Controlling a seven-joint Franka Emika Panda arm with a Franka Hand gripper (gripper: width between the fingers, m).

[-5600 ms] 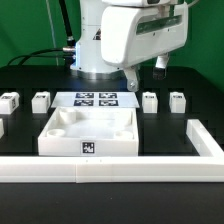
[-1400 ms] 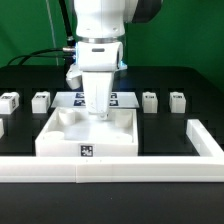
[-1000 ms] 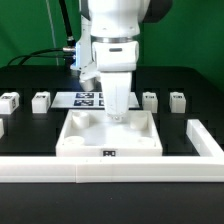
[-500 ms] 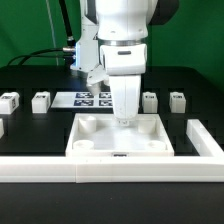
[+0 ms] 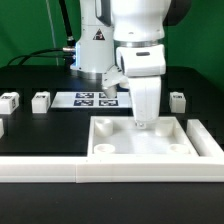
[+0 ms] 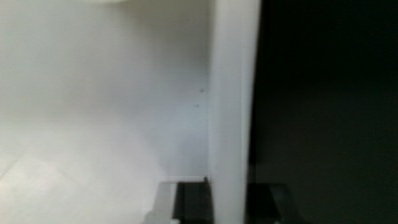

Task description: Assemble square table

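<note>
Exterior view: a white robot arm [image 5: 140,40] reaches straight down over a black table [image 5: 40,135]. Its gripper [image 5: 142,122] meets the far rim of the square tabletop [image 5: 140,150], a wide white slab with raised walls that lies flat and open side up. The fingers sit astride that far wall, pinching it between them. The tabletop lies toward the exterior view's right. Its near wall is against the long white rail [image 5: 50,168] that runs along the front, and its right wall is close beside the rail's short side arm [image 5: 210,138]. Round sockets show in the two near corners, one socket [image 5: 102,150] on the left and one on the right. Small white block legs [image 5: 41,100] stand apart in a row at the back of the table. Two are at the exterior view's left and one leg [image 5: 178,99] is at its right, just past the arm. The marker board [image 5: 90,98] lies flat between them, behind the tabletop.

Wrist view: the picture is blurred and very close. The white floor of the square tabletop [image 6: 98,130] fills one side. Its raised rim runs through the frame as a pale strip, with the black table [image 6: 338,100] on the other side. The gripper [image 6: 228,205] closes on this rim, one dark finger [image 6: 192,205] on each side.
</note>
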